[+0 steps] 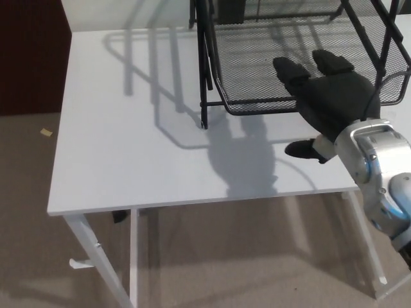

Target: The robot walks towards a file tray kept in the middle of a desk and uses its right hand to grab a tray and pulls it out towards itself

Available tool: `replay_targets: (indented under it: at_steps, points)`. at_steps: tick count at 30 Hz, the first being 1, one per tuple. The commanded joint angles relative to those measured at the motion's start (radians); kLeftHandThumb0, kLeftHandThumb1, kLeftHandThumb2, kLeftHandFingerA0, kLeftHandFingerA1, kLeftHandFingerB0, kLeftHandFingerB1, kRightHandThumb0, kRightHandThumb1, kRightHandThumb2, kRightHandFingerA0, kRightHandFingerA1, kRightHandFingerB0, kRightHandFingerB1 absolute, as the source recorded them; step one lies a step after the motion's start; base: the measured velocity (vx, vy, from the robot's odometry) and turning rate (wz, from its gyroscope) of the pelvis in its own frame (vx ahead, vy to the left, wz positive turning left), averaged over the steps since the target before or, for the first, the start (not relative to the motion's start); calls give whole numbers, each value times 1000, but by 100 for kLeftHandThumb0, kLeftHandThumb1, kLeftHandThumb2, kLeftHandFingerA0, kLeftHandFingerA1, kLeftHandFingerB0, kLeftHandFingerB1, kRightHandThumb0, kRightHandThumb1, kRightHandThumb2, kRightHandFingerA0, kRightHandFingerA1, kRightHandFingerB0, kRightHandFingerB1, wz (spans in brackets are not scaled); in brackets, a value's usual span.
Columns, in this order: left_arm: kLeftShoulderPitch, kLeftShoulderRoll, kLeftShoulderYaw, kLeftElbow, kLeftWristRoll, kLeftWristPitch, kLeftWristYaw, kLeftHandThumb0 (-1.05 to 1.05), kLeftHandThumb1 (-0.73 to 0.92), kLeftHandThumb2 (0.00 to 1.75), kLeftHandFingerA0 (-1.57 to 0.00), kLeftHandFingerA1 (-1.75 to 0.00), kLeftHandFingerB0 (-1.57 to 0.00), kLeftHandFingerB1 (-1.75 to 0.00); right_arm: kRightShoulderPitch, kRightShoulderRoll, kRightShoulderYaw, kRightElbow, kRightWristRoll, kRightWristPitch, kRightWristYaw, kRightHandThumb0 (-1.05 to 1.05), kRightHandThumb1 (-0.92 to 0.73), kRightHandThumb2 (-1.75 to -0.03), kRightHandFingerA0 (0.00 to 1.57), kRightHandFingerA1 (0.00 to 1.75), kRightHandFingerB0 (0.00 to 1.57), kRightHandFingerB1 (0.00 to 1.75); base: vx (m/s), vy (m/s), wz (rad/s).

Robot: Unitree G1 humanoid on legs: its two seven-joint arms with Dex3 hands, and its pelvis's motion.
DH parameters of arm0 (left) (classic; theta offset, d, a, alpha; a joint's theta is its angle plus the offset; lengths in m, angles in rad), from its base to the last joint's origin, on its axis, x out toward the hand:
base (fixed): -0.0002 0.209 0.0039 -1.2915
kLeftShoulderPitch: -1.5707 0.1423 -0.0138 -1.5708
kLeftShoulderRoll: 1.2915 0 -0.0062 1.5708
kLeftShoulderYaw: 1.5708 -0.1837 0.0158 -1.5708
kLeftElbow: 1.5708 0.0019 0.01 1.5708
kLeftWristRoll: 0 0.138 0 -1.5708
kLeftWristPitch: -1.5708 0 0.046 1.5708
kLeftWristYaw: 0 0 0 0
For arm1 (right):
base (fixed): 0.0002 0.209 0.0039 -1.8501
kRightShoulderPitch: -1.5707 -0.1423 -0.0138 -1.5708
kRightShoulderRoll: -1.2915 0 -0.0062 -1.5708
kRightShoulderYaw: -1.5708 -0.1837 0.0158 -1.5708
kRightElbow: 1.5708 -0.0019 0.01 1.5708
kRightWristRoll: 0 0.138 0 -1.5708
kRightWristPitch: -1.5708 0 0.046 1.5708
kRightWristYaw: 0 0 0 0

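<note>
At the upper right of the head view, the black mesh file tray is seen standing on the white worktop, its lower basket reaching toward the near edge and its black upright frame rising at its left side. Over the basket's front rim the right hand is held, its two thick fingers spread apart and extended above the mesh, the thumb lowered beneath and in front of the rim (whether the rim is actually touched cannot be told). Nothing is clasped yet; the hand is wide. A silver wrist is seen entering from the lower right. A dark shadow of the hand is cast on the worktop, just left of the thumb. Beige carpet is shown below, with a small scrap at the left edge.
</note>
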Motion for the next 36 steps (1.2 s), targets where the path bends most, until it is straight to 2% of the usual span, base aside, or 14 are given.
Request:
replay_targets:
  at_steps: [1,2,8,9,10,11,14,18,19,23,28,29,34,36]
  points:
    - [2,100,-39,-18,104,-164,-20,-52,48,78,-53,-58,-24,-45,-95,-66,120,101,-330,256,9,-81,-51,-83,0,0,0,1,0,0,0]
    - [0,100,-41,-14,100,-162,-22,-43,62,58,-58,-46,-28,-34,-98,-61,119,102,-322,264,8,-81,-51,-83,0,0,0,1,0,0,0]
    - [2,108,-57,-7,87,-154,-24,-43,61,58,-58,-48,-30,-33,-89,-55,122,81,-284,263,26,-79,-50,-82,0,0,0,2,0,0,0]
    - [8,105,-58,-17,80,-141,-22,-51,49,77,-56,-58,-25,-44,-81,-44,112,77,-262,264,8,-74,-47,-81,0,4,0,7,0,0,0]
    - [8,105,-59,-17,79,-142,-21,-51,49,77,-56,-58,-25,-44,-82,-44,113,78,-263,266,9,-74,-47,-81,0,4,0,7,0,0,0]
    - [10,109,-63,-14,85,-152,-16,-44,60,58,-59,-47,-31,-33,-79,-41,113,73,-254,262,19,-76,-48,-80,0,0,0,4,0,0,0]
    - [7,120,-74,-16,102,-159,-5,-47,61,58,-55,-47,-31,-33,-68,-30,98,67,-212,247,7,-75,-48,-79,0,0,0,5,0,0,0]
    - [-3,114,-76,8,93,-183,-4,-46,60,57,-60,-47,-32,-33,-64,-27,93,69,-187,247,42,-77,-51,-81,0,0,0,3,0,0,0]
    - [-11,115,-81,15,103,-180,1,-54,50,78,-56,-57,-27,-45,-59,-30,90,63,-183,246,51,-79,-51,-83,0,2,0,5,0,0,0]
    - [-14,117,-84,11,103,-181,-8,-54,49,80,-55,-58,-25,-45,-48,-33,73,60,-152,232,55,-77,-50,-83,0,4,0,7,0,0,0]
    - [-23,118,-87,18,109,-189,-4,-51,49,78,-57,-59,-26,-45,-36,-38,59,76,-128,213,52,-73,-48,-84,0,11,0,11,0,0,0]
    - [-26,121,-90,19,115,-193,-4,-44,60,57,-60,-48,-32,-33,-37,-34,50,80,-116,218,58,-73,-48,-84,0,10,0,11,0,0,0]
    - [-21,126,-91,-1,123,-190,-6,-43,61,58,-60,-47,-31,-34,-18,-29,9,69,-55,202,64,-74,-48,-80,0,3,0,5,0,0,0]
    - [-19,128,-93,-7,125,-189,-7,-43,61,58,-59,-47,-31,-34,-11,-29,2,66,-40,197,70,-72,-47,-80,0,5,0,7,0,0,0]
